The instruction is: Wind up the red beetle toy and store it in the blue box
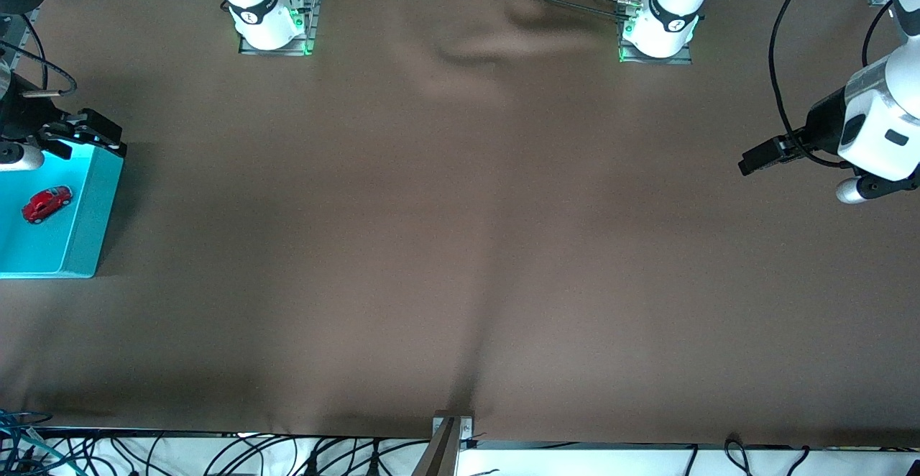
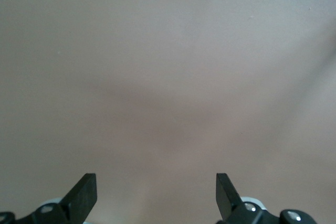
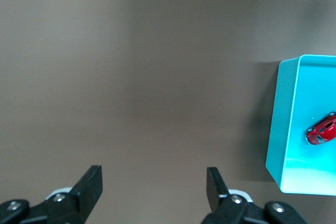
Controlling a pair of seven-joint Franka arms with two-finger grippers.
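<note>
The red beetle toy (image 1: 47, 203) lies on the floor of the blue box (image 1: 86, 224), which sits at the right arm's end of the surface (image 1: 460, 246). Going by that, the storing looks done; whether the toy was ever wound I cannot say from here.

The right gripper (image 3: 154, 186) hangs with its jaws spread and nothing between them. In the front view its black hardware is over the box edge nearest the robots' bases, so the likeliest mishap is a knock: if that arm swings or drops as it pulls away, it could catch the wall and shove or tip the box, and a light car on a smooth floor would skid or roll. A wound spring could also drive the toy against a wall, though the straight sides look tall enough to keep it in.

The left gripper (image 2: 156, 195) waits over bare surface at the left arm's end, jaws wide apart and empty, well apart from everything, so I see little risk there.

The front view shows both arms, the whole cloth-covered surface and how close the right arm stands to the box. The right wrist view gives the plain gap between its fingertips and the toy (image 3: 321, 129) seen down inside the box (image 3: 281, 129). The left wrist view shows only cloth.
</note>
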